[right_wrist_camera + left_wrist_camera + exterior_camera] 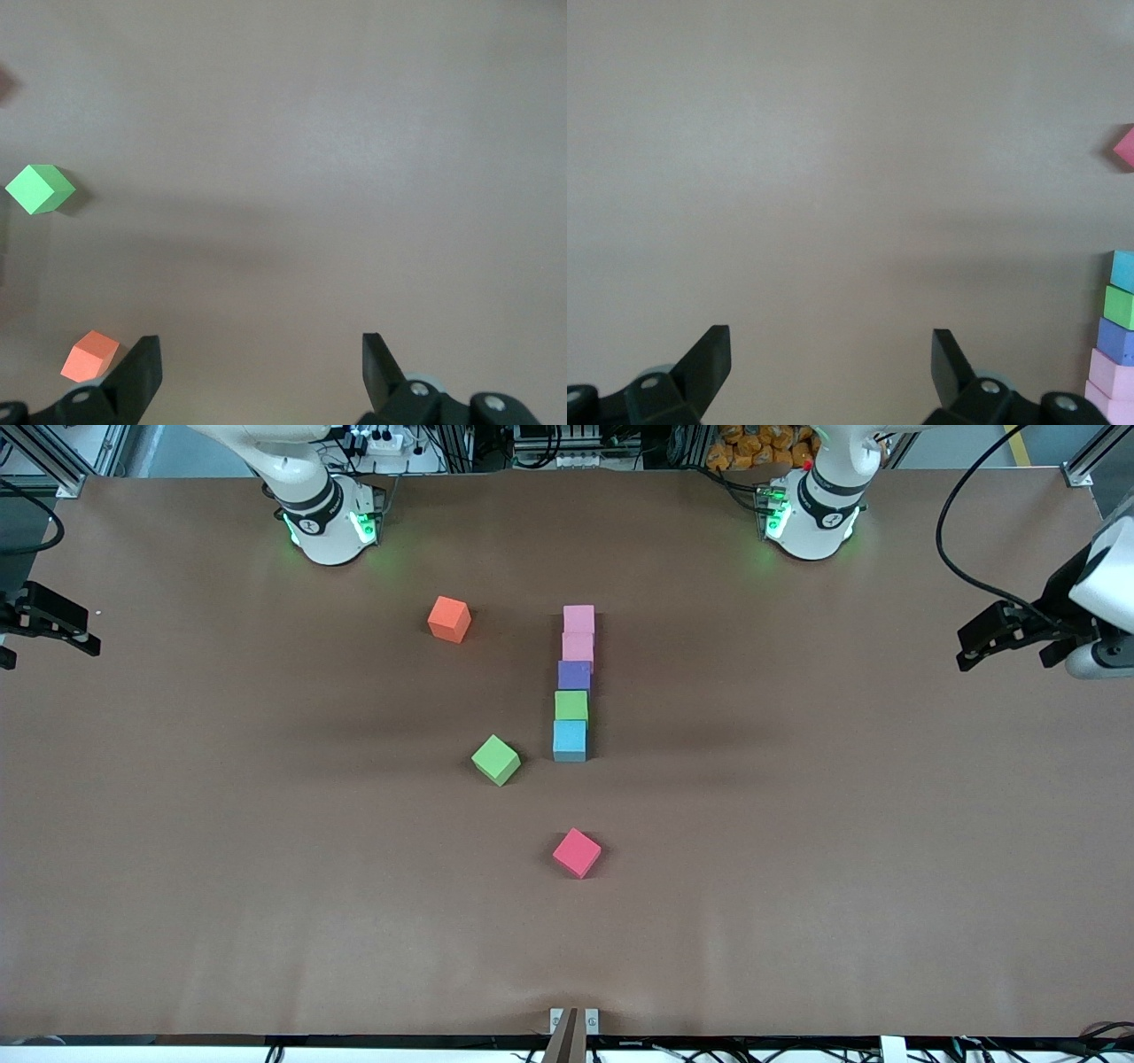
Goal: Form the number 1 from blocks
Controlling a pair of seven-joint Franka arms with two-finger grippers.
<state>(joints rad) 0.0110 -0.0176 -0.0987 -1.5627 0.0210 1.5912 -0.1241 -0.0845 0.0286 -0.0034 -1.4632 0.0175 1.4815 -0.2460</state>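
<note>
We see five blocks touching in a column (pixel 575 682) mid-table, from light pink down to light blue; the orange block (pixel 449 619), loose green block (pixel 496 760) and red-pink block (pixel 577 853) lie apart. The left gripper (pixel 1010 638) and right gripper (pixel 49 622) wait at their table ends, jaws spread, empty. We risk nudging the column askew when placing a loose block beside it.

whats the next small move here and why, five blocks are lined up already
Probably send the right claw, open and empty over bare table at its arm's end, toward the loose green block. That block lies beside the light blue block, the end of the column nearest the front camera, so it is the closest piece to add. The left claw waits open at its own end.
</note>
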